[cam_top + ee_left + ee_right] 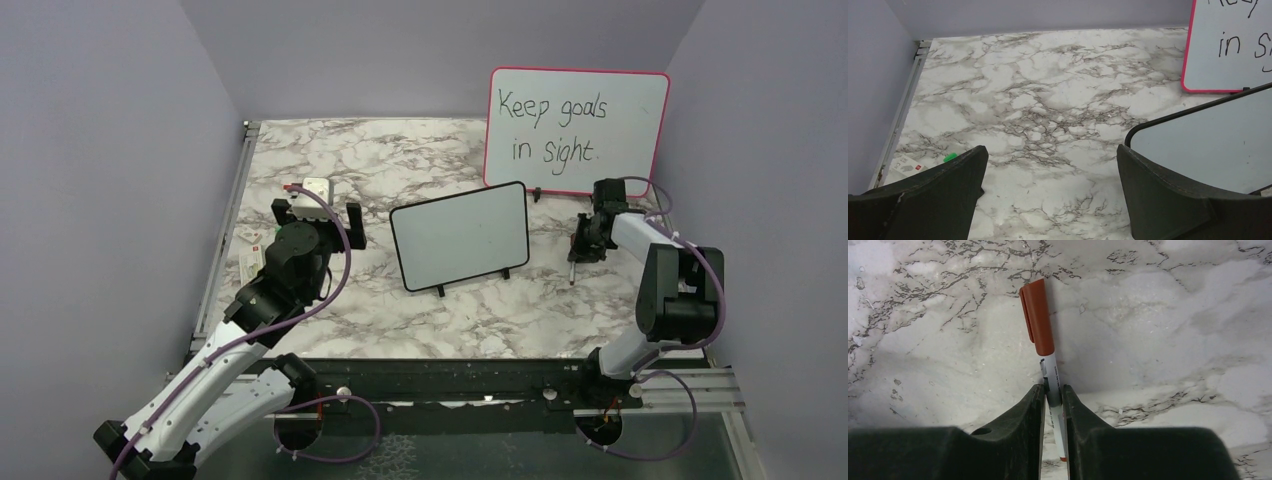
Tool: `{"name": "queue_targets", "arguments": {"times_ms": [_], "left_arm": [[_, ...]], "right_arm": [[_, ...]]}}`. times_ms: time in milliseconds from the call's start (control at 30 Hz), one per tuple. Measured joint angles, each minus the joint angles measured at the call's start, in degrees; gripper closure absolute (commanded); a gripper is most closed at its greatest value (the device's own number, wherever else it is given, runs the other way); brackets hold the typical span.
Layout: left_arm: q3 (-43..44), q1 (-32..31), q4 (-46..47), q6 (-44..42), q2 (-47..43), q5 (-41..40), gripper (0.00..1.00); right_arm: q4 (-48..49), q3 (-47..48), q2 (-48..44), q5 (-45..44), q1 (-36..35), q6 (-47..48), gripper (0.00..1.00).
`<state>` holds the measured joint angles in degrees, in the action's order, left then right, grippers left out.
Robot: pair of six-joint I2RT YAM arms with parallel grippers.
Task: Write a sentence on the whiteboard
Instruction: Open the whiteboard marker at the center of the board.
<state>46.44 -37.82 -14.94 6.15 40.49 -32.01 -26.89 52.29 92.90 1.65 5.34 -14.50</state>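
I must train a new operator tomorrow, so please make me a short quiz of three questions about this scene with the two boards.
1. True or false: the whiteboard already has writing on it.
2. What does the right gripper clamp? A: a marker; B: an eraser; C: nothing.
3. Fill in: the marker's cap is ___ (on or off).
Key: 1 false; 2 A; 3 on.

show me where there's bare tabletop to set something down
Bare marble-patterned tabletop lies behind the small black-framed whiteboard, left of the pink-framed board, and in front, between its feet and the black base rail. Crowded: the right, where the right claw grips the brown-capped white marker; the left edge, with the open left claw and small white items.
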Motion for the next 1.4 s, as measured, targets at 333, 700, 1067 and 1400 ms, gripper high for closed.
{"name": "queue_targets", "arguments": {"times_ms": [333,700,1067,1400], "left_arm": [[-0.5,1.3,0.8,0.2,0.5,2.9,0.01],[-1.4,3.7,2.3,0.3,3.3,11.4,0.02],[-3.2,4.9,6.3,2.9,4.8,17.9,0.05],[-0.4,5.5,5.5,7.0,9.4,22.8,0.05]], "right_arm": [[-0.9,1.4,1.2,-2.6,-2.1,0.0,0.99],[-0.7,0.1,-1.7,-0.6,-4.0,0.2,0.99],[-1.9,-0.1,-17.4,3.5,-5.9,1.9,1.00],[-6.7,10.4,-25.6,9.1,-10.8,7.9,1.00]]}}
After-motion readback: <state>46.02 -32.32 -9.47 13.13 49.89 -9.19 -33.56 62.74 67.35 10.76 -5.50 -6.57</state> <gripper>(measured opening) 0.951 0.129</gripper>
